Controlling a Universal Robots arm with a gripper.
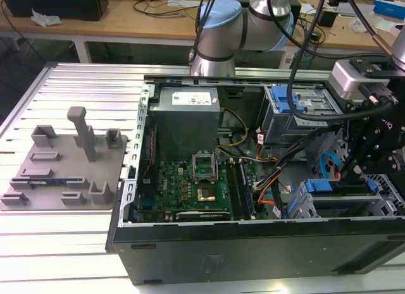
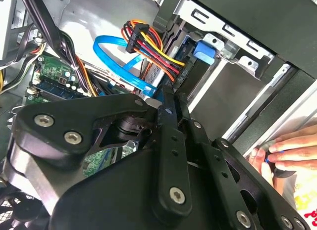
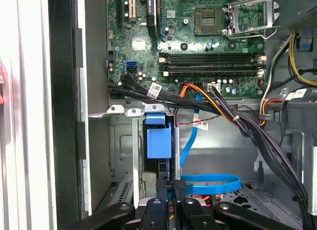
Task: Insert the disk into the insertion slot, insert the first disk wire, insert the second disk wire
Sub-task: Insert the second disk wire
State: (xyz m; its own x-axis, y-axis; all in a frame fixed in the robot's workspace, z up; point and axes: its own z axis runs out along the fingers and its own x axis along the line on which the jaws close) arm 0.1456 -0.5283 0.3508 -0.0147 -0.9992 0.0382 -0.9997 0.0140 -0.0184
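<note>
The disk sits edge-on in the insertion slot (image 3: 124, 156), and its blue carrier (image 3: 158, 142) (image 1: 319, 185) shows at the slot's mouth. My gripper (image 3: 173, 186) (image 2: 170, 94) (image 1: 350, 174) hovers right at the disk's end, jaws nearly together on the plug end of the first disk wire. That thin blue cable (image 3: 213, 183) (image 2: 116, 49) (image 1: 327, 162) loops away beside the fingers. The second disk wire, a red, yellow and black bundle with a black plug (image 2: 139, 32), hangs loose just past the blue loop.
The case holds a motherboard (image 1: 190, 186), a grey power supply box (image 1: 186, 107) and a taller cage with a blue latch (image 1: 294, 104). Black cable bundles (image 3: 223, 111) cross near the slot. A person's hands hold a small dark object out beyond the case's outer edge. A grey fixture plate (image 1: 63, 167) lies on the exterior view's left.
</note>
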